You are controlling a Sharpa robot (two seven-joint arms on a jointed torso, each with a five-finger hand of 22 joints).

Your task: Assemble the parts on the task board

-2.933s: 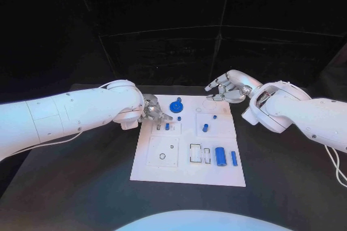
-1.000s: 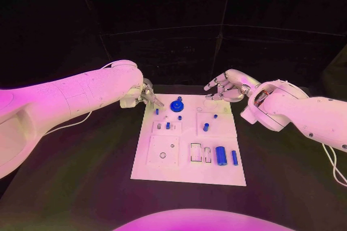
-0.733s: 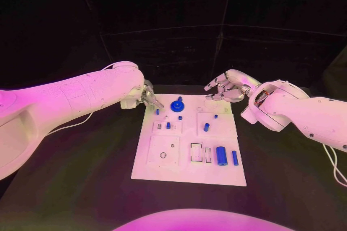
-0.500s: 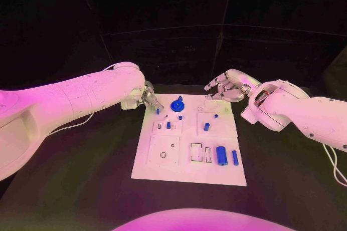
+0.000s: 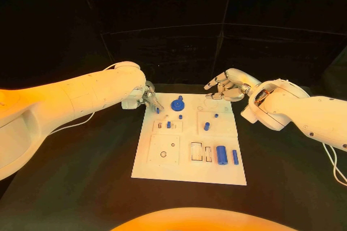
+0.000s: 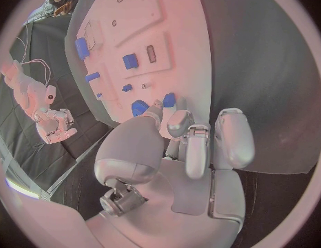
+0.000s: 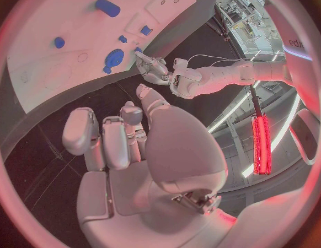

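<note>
Since the earliest frame the left hand (image 5: 147, 99) has lowered slightly at the board's (image 5: 184, 176) far-left corner, where its fingers are around, but not gripping, a small blue peg just left of the round blue gear (image 5: 177, 106). The right hand (image 5: 225, 90) stays at the far-right corner, fingers loosely curled, holding nothing. Other blue parts lie mid-board, a cylinder (image 5: 220, 155) and a thinner pin (image 5: 234, 157) at its near right; no writing is legible.
</note>
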